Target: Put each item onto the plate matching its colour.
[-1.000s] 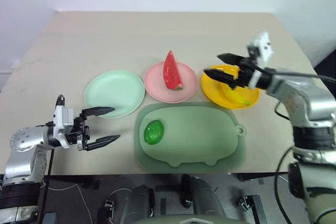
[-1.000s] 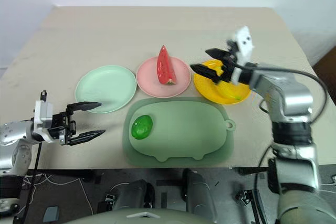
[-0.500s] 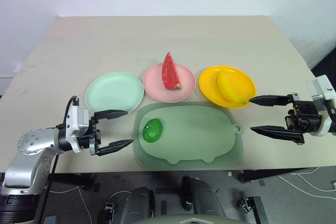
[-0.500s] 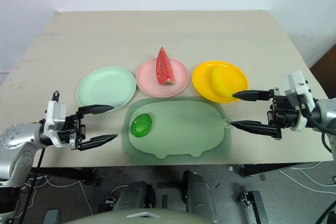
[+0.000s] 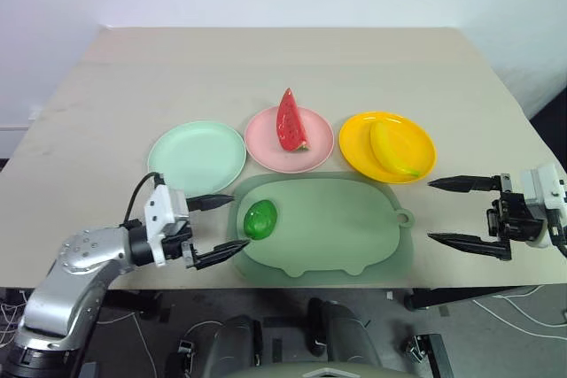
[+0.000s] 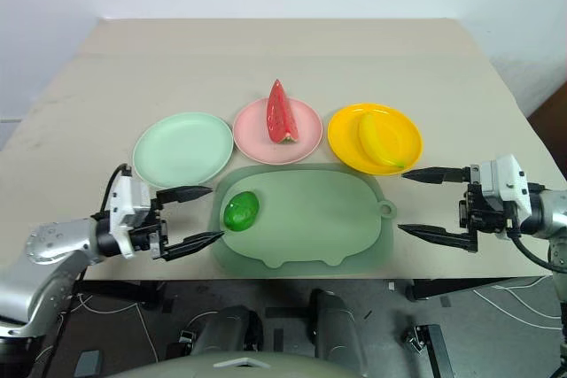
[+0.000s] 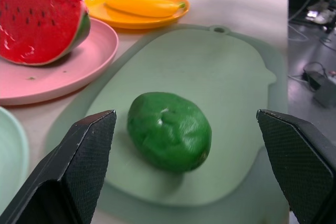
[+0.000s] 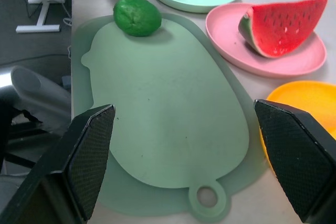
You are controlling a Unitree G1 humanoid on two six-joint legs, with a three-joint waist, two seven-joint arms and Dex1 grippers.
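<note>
The small glossy round green toy fruit (image 5: 260, 219) is shown on the dull-green pig-shaped mat (image 5: 354, 227), between the spread fingers of the left tool (image 5: 219, 228). It is judged light, rigid and slippery, best gripped across its middle.

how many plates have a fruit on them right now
2. The pink plate in the middle carries the watermelon wedge, and the yellow plate to its right carries the banana. The mint green plate on the left holds nothing.

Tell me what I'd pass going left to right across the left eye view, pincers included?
left pincer → green fruit → watermelon wedge → banana → right pincer
</note>
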